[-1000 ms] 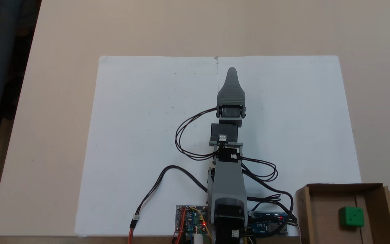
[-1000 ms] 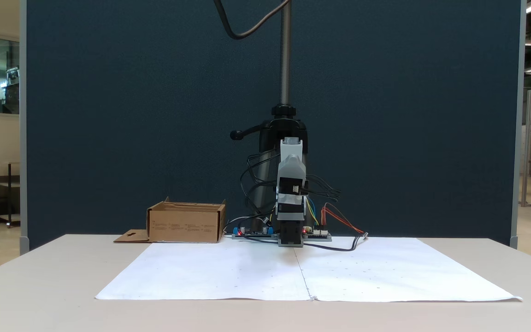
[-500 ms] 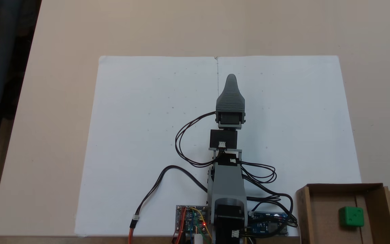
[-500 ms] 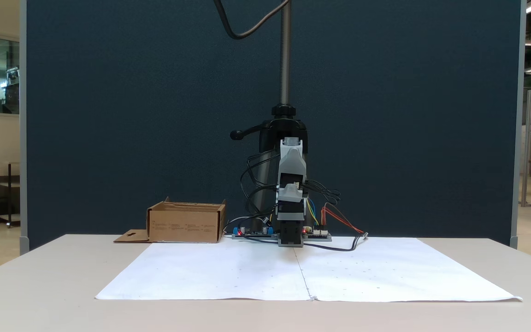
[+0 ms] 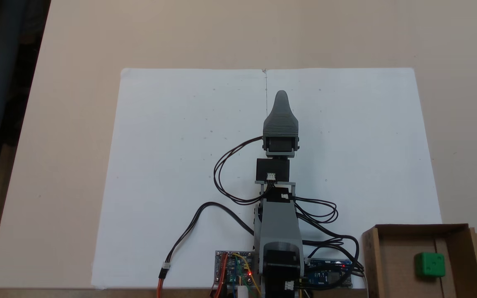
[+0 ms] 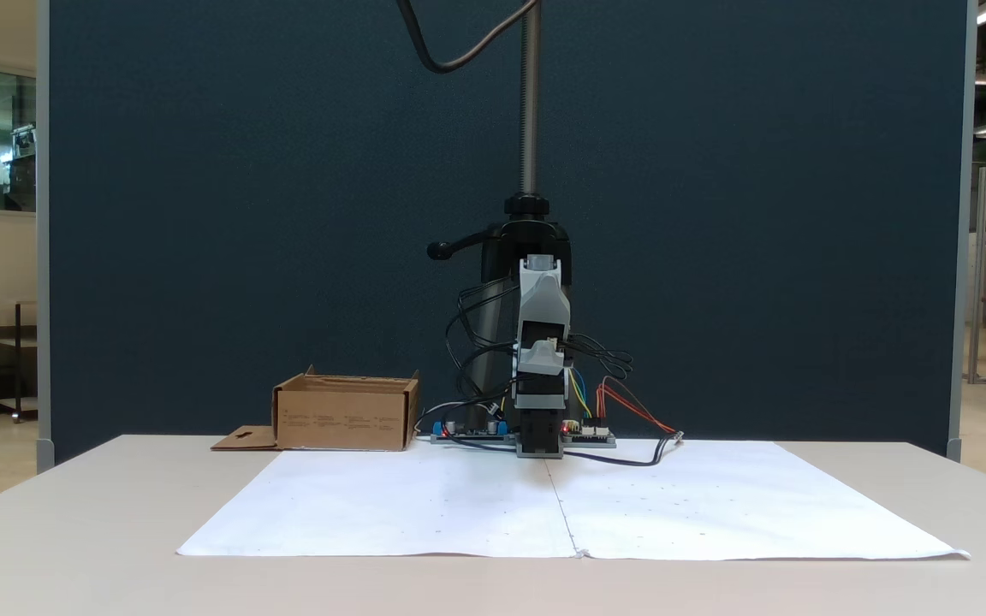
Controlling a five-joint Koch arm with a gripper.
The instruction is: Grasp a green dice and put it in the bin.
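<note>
The green dice point(image 5: 429, 264) sat on the floor of the bin point(image 5: 396, 265), toward its right side as the fixed view from above showed it, near the wall with the flap and its hang-hole. The bin itself stood at the lower right corner of the surface point(image 5: 77, 124) in that view, just off the corner of the white paper sheet point(image 5: 172, 145) and beside the arm's base; in the fixed view from the front its brown cardboard wall point(image 6: 344, 419) hid the dice.

The tool point(image 5: 281, 96) pointed the other way entirely — straight out along the paper's centre seam, toward the far edge of the surface, well apart from the bin. So the dice lay behind it and off to the right in the top-down view, close to the base rather than the tip. Only one tapered grey jaw showed from above, the other stacked beneath it, so whether the tool was parted or clenched could not be told; nothing was seen in it.

Judging by the dice's place, the job looked done, with no reach left to make.

Cables looped round the arm point(image 5: 278, 223) and circuit boards point(image 5: 233, 268) lay at its foot. A dark blue partition point(image 6: 202, 214) stood behind the surface, with a camera pole point(image 6: 530, 94) rising above the arm.
</note>
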